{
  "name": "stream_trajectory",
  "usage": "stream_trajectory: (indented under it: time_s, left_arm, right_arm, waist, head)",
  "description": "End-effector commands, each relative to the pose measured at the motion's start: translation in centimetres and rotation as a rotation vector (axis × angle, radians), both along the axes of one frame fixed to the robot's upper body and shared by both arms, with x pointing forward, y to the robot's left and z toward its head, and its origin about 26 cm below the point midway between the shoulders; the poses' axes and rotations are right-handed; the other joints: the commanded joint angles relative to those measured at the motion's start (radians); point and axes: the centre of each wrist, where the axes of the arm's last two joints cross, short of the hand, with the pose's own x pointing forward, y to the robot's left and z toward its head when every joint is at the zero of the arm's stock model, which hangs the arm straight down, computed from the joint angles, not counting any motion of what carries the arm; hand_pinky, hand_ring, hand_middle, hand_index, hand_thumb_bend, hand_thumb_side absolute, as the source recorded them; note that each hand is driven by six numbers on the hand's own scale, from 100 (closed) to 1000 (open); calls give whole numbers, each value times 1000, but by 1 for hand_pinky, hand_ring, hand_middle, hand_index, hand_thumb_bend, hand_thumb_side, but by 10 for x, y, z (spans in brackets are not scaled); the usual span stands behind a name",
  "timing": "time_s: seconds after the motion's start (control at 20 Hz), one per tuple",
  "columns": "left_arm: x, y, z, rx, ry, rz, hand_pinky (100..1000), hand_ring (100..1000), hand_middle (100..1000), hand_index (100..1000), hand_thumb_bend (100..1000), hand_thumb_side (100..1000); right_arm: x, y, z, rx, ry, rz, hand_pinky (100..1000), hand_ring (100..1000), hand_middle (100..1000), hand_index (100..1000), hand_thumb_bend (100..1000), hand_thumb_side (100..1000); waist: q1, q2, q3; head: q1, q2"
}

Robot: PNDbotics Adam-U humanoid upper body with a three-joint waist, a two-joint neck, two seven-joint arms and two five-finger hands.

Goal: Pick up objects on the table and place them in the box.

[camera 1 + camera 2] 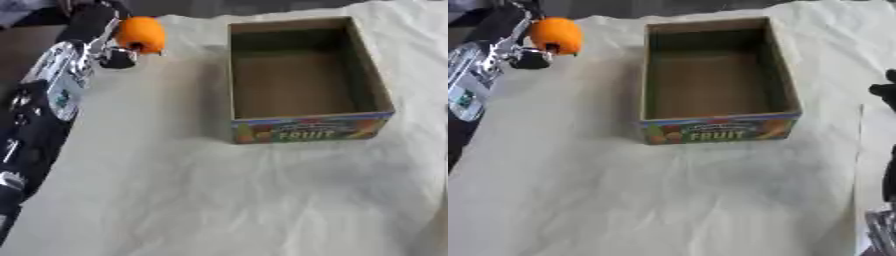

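Observation:
An orange round fruit (140,34) is held above the cloth at the far left, to the left of the box. My left hand (116,56) is shut on it, and its black and silver arm comes up along the left edge. The open cardboard box (306,129), with a coloured "FRUIT" label on its front wall, stands at the upper middle. Only its brown floor shows inside. A small black part of my right hand (883,91) shows at the right edge, level with the box's front and apart from it.
A wrinkled white cloth (219,200) covers the table in front of the box and around it. Dark bare table (22,45) shows at the upper left beyond the cloth's edge.

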Motion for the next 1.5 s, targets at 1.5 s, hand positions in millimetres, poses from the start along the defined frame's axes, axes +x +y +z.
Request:
stream_trajectory:
  time_s: [1.5]
  left_arm:
    - [-70, -179, 14, 91, -245, -401, 410, 539, 633, 626, 100, 148]
  right_arm:
    - [2, 6, 12, 27, -38, 61, 859, 743, 591, 776, 100, 973]
  waist:
    - [-5, -44, -16]
  head:
    - [48, 50]
